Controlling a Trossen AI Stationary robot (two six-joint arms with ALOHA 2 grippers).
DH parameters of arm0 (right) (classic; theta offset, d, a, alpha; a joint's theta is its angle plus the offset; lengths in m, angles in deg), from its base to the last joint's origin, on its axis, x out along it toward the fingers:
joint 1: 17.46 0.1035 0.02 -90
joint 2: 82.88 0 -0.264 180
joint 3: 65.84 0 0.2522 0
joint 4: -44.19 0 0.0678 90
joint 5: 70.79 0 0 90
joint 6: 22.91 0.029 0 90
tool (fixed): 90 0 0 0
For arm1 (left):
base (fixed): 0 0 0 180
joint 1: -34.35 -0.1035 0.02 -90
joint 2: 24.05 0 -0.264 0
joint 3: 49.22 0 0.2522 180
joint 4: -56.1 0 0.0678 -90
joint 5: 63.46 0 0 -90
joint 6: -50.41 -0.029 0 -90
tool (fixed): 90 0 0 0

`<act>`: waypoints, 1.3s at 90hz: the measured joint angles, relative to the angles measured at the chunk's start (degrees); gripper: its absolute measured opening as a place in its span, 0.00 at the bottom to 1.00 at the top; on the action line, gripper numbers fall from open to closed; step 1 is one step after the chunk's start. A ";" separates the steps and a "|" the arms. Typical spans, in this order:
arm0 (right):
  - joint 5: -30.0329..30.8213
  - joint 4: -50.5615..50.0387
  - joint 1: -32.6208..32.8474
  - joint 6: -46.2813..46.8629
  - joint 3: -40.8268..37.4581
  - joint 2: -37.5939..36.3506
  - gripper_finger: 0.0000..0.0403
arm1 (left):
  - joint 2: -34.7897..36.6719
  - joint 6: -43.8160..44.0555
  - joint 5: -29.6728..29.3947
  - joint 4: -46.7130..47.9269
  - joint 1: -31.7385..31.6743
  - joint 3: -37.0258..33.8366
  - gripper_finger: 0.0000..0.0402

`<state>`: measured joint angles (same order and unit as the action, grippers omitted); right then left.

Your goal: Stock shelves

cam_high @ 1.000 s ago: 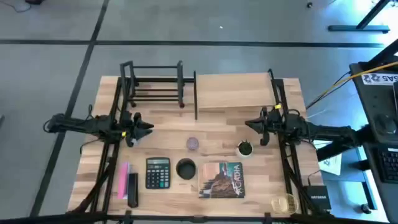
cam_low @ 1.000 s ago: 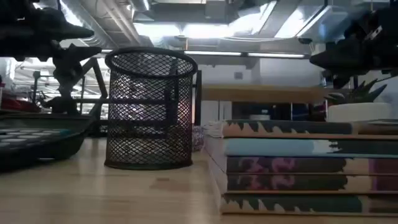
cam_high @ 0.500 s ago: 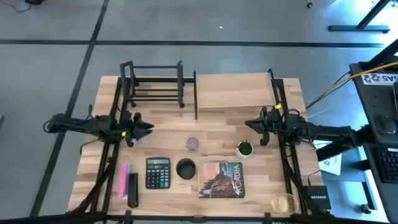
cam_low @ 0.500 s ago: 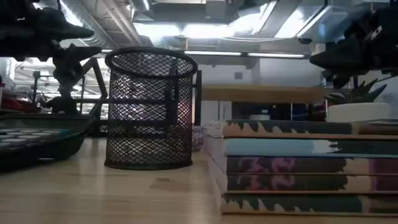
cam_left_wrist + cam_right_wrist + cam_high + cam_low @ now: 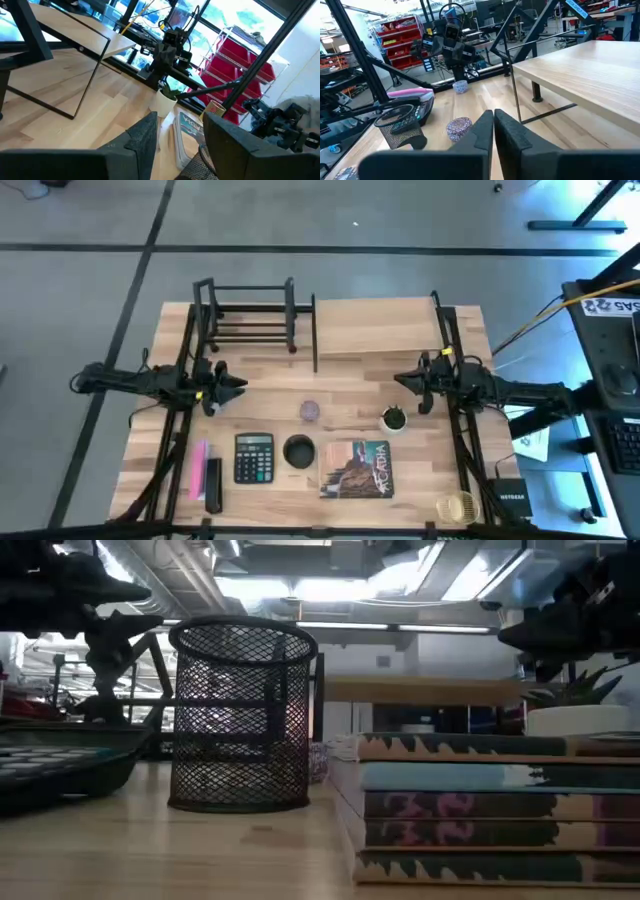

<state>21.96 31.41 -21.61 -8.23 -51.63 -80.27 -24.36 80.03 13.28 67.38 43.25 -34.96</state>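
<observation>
The black book rack (image 5: 248,315) stands at the upper left of the table (image 5: 350,380) in the high view, and the light-wood board shelf (image 5: 378,325) sits just beside it at the upper right, on thin black uprights. Neither holds anything.

Below them, near the frame's centre, lies a small purple cup (image 5: 310,411), and to its right stands a little potted plant (image 5: 394,419). Along the lower edge run, from left to right, a pink item (image 5: 199,467) beside a black stapler (image 5: 213,483), a calculator (image 5: 254,457), a mesh pen cup (image 5: 298,451) and a stack of books (image 5: 356,468).

The left gripper (image 5: 238,386) hovers at mid-left of the table, its fingers (image 5: 142,137) parted with a gap and nothing between them. The right gripper (image 5: 400,384) hovers at mid-right above the plant, its fingers (image 5: 482,131) pressed together, holding nothing.
</observation>
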 joint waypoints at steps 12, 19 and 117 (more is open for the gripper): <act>0.01 -0.01 -0.01 0.00 0.00 -0.01 0.00 | 0.00 -0.01 -0.01 -0.01 0.00 0.00 0.35; -0.01 0.01 0.00 0.00 0.00 -0.02 0.00 | -0.01 -0.02 0.00 -0.01 0.00 -0.01 0.35; 2.97 2.54 0.01 -4.08 0.00 -0.02 0.00 | -4.47 -15.83 -8.61 -15.85 0.75 3.64 0.35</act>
<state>24.94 33.96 -21.60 -12.31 -51.63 -80.29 -28.84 64.20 4.67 51.54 44.00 -31.32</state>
